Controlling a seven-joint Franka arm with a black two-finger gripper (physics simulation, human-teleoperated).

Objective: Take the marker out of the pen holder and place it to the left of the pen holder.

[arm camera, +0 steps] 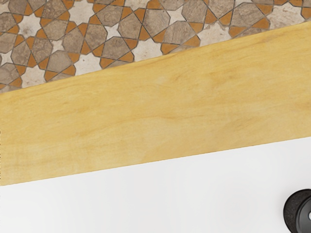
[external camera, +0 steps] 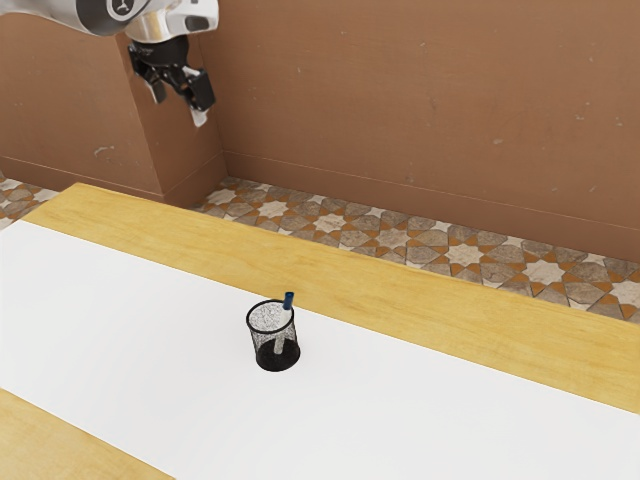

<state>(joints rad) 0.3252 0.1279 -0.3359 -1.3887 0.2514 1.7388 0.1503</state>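
One marker (external camera: 288, 300) leans inside one pen holder (external camera: 261, 342), lower than the one claw (external camera: 179, 108), which hangs spread, well apart from the holder. Under the holder: one white mat (external camera: 440, 420), one table (external camera: 500, 320).

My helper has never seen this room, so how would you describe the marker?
Find the wooden table, then the white strip running along it. On that strip stands a black mesh pen holder. The marker leans inside, its blue end poking above the rim, unlike the black holder around it.
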